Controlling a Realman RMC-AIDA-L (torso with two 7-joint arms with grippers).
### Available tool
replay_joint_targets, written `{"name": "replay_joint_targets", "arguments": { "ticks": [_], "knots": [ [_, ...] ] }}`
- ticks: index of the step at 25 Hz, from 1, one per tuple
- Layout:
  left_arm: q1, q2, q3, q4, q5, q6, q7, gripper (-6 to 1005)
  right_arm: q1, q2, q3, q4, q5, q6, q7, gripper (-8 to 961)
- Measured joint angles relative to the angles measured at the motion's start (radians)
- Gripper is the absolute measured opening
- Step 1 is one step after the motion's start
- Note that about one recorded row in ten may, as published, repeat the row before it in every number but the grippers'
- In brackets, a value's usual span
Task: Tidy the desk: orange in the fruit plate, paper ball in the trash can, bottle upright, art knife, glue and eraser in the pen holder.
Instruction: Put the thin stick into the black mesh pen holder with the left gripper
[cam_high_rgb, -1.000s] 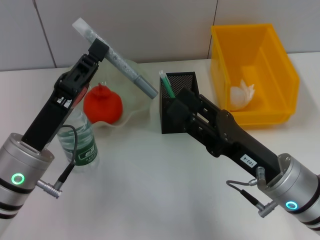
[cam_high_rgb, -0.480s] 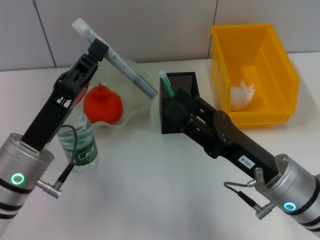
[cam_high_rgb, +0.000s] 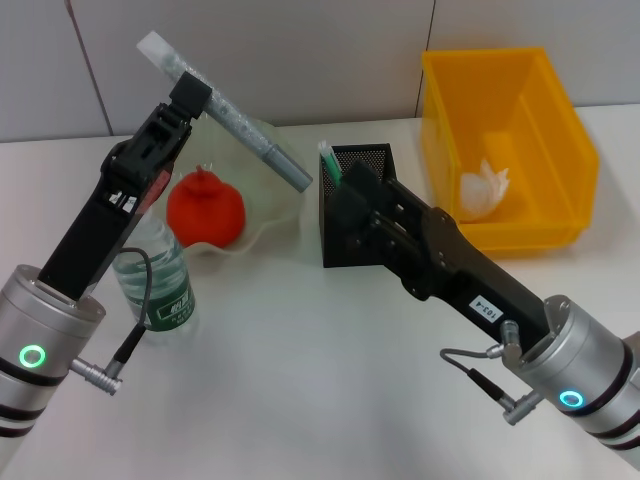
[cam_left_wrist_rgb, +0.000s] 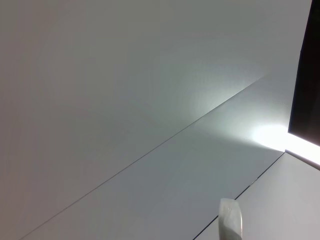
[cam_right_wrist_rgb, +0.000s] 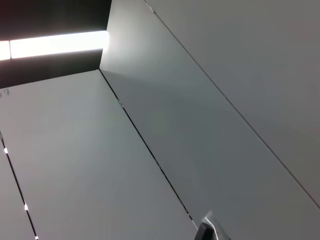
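Note:
My left gripper (cam_high_rgb: 190, 100) is shut on a long grey art knife (cam_high_rgb: 250, 140) and holds it slanted in the air above the fruit plate (cam_high_rgb: 272, 218). The knife's pale end shows in the left wrist view (cam_left_wrist_rgb: 230, 222). The red pomegranate lies in the pale green plate. The bottle (cam_high_rgb: 160, 285) stands upright beside my left arm. My right gripper (cam_high_rgb: 352, 195) is in the air near the black mesh pen holder (cam_high_rgb: 375, 160), which holds a green-and-white stick (cam_high_rgb: 330, 163). The paper ball (cam_high_rgb: 485, 188) lies in the yellow trash can (cam_high_rgb: 560, 110). The eraser is out of view.
The white desk (cam_high_rgb: 300, 380) runs up to a grey panelled wall (cam_high_rgb: 330, 50) behind the plate, holder and bin. Both wrist views show mostly wall panels. My two forearms cross the near part of the desk.
My right arm has shifted a little left and forward along the pen holder. My left gripper has held the knife still.

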Motion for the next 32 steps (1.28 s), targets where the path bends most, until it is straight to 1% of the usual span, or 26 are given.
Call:
{"name": "replay_joint_targets", "arguments": {
  "ticks": [7, 17, 20, 21, 23, 25, 26, 28, 32],
  "knots": [
    [-0.001, 0.0, 0.001, 0.0, -0.002, 0.0, -0.001, 134, 0.018, 0.0, 0.0, -0.003, 0.0, 0.034, -0.005, 667],
    [0.0, 0.0, 0.001, -0.002, -0.001, -0.001, -0.002, 134, 0.007, 0.0, 0.0, -0.002, 0.001, 0.025, -0.006, 667],
    [-0.005, 0.0, 0.003, -0.007, 0.028, 0.002, 0.032, 133, -0.032, -0.001, 0.014, 0.025, 0.007, -0.022, -0.002, 667],
    [-0.009, 0.0, 0.003, -0.011, 0.049, 0.003, 0.052, 133, -0.06, -0.003, 0.03, 0.051, 0.009, -0.051, 0.009, 667],
    [-0.015, 0.0, 0.001, -0.022, 0.099, 0.005, 0.098, 133, -0.121, -0.007, 0.082, 0.138, 0.009, -0.108, 0.077, 667],
    [-0.015, 0.0, 0.001, -0.022, 0.099, 0.005, 0.098, 133, -0.164, -0.01, 0.123, 0.24, 0.009, -0.142, 0.166, 667],
    [-0.015, 0.0, 0.0, -0.023, 0.166, 0.007, 0.191, 133, -0.189, -0.012, 0.137, 0.311, 0.009, -0.159, 0.226, 667],
    [-0.017, 0.0, -0.003, -0.022, 0.19, 0.007, 0.214, 133, -0.206, -0.014, 0.138, 0.355, 0.009, -0.17, 0.253, 667],
    [-0.022, 0.0, -0.007, -0.023, 0.225, 0.008, 0.247, 133, -0.225, -0.014, 0.139, 0.387, 0.011, -0.181, 0.273, 668]
  ]
}}
